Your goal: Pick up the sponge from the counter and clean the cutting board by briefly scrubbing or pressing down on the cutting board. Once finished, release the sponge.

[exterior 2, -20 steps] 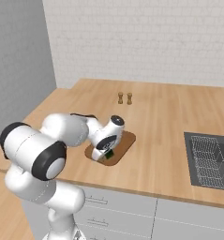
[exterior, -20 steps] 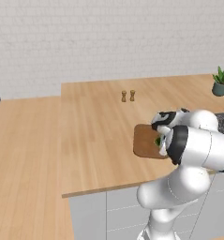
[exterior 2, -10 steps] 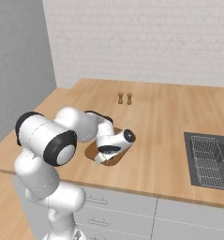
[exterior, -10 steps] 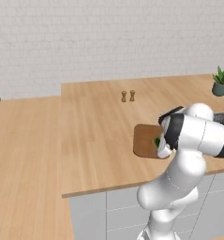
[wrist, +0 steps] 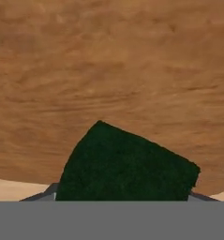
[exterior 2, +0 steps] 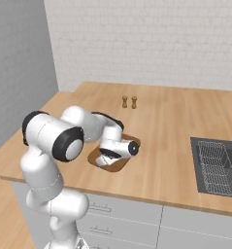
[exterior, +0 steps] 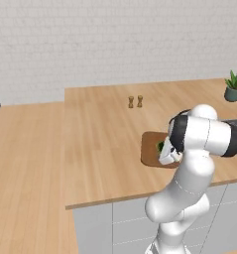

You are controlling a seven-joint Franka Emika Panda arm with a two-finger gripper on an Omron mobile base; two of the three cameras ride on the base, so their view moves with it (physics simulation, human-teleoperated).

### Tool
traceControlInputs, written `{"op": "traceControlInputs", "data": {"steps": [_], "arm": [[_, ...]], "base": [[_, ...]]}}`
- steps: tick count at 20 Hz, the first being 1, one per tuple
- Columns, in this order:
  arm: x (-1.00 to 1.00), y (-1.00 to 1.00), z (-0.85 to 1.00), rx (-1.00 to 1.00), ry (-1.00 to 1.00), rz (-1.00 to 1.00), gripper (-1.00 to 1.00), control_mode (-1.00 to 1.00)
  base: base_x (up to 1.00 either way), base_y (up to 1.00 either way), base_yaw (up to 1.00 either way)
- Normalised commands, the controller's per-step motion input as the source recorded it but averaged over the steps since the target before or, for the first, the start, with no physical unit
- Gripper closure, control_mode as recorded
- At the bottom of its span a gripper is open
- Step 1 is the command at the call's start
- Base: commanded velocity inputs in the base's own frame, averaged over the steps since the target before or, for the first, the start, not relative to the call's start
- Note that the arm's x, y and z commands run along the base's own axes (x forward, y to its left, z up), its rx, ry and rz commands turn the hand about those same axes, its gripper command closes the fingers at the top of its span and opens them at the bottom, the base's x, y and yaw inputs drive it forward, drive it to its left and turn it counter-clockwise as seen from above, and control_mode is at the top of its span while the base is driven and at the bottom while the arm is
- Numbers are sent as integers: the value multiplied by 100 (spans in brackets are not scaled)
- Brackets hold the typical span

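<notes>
I see the fingers grasping the sponge, pressed low over the cutting board near the table's front edge.

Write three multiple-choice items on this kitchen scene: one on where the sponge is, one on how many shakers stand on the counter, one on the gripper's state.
1. Where is the sponge?
A. over the cutting board
B. in the sink
C. beside the potted plant

2. How many small brown shakers stand on the counter?
A. one
B. two
C. four

3. What is the gripper doing?
A. open over bare counter
B. shut on a shaker
C. shut on the sponge

Answers: 1 A, the hand view shows the dark green sponge against the reddish-brown board. 2 B, a pair stands side by side towards the wall. 3 C, the sponge sits at the fingertips in the hand view.
</notes>
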Motion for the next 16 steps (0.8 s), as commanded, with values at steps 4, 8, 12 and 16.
{"op": "traceControlInputs", "data": {"steps": [4,8,12,16], "arm": [[60,36,-51,19,-3,0,100,-100],[79,33,-40,6,-2,-3,100,-100],[78,41,-11,0,-1,-4,100,-100],[27,14,2,2,-5,-6,100,-100]], "base": [[0,0,0],[0,0,0],[0,0,0],[0,0,0]]}}
